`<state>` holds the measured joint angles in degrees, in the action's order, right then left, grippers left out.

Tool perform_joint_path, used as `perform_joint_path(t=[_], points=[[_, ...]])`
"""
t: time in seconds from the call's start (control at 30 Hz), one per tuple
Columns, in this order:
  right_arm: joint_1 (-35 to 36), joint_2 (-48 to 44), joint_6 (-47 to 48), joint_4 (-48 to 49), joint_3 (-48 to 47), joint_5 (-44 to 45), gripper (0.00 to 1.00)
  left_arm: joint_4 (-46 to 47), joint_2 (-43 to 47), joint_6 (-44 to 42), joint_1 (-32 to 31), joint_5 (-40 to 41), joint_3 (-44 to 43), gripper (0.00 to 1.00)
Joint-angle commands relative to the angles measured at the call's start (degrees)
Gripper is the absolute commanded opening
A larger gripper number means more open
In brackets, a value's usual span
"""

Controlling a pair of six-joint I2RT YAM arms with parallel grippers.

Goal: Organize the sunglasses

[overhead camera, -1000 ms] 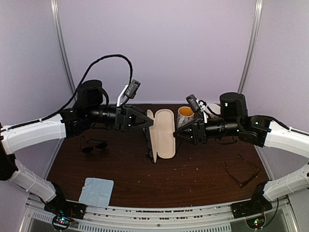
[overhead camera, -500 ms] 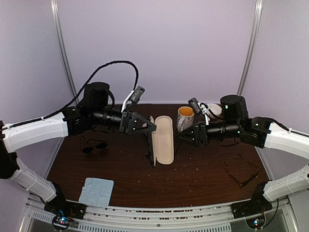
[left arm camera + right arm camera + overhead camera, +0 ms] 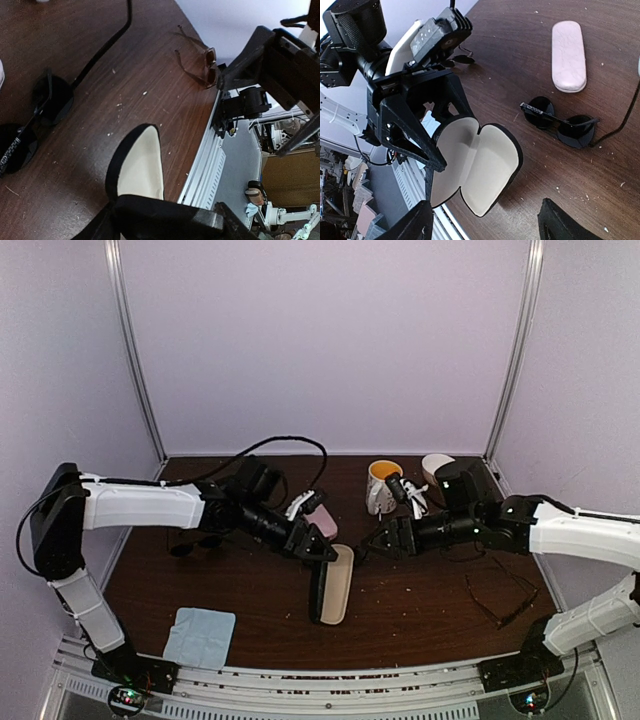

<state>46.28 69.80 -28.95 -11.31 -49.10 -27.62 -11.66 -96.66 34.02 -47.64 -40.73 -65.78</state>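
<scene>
Near the middle of the top view, the left gripper clamps one shell of the open case, presumably so it gapes ready for loading (pale lining showing); the right gripper hangs wide and empty beside it. Dark sunglasses lie on the table, centre right in the right wrist view.

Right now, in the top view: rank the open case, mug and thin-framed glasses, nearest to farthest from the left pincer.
1. open case: centre, held in the left pincer.
2. mug: back, right of centre.
3. thin-framed glasses: far right, towards the front.
</scene>
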Motion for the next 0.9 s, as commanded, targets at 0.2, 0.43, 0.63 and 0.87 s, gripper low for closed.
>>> perform_joint_path(t=[0.2,0.43,0.63,0.87], points=[[0.21,6.13,-2.82,-0.11,-1.42,3.57,0.73,-0.39,-10.82,-2.22,1.72,-2.87,-1.51,0.16],[0.12,9.53,-2.0,-1.12,-3.92,2.6,0.73,-0.44,-13.46,-3.51,3.01,-3.56,-1.29,0.28],[0.04,11.67,-1.59,-1.57,-4.93,1.69,0.73,-1.53,-15.15,-5.43,3.86,-4.27,-2.06,0.41],[0.06,12.05,-0.74,-3.3,-5.44,1.82,0.73,-3.51,-15.79,-7.01,4.13,-4.09,-3.75,0.55]])
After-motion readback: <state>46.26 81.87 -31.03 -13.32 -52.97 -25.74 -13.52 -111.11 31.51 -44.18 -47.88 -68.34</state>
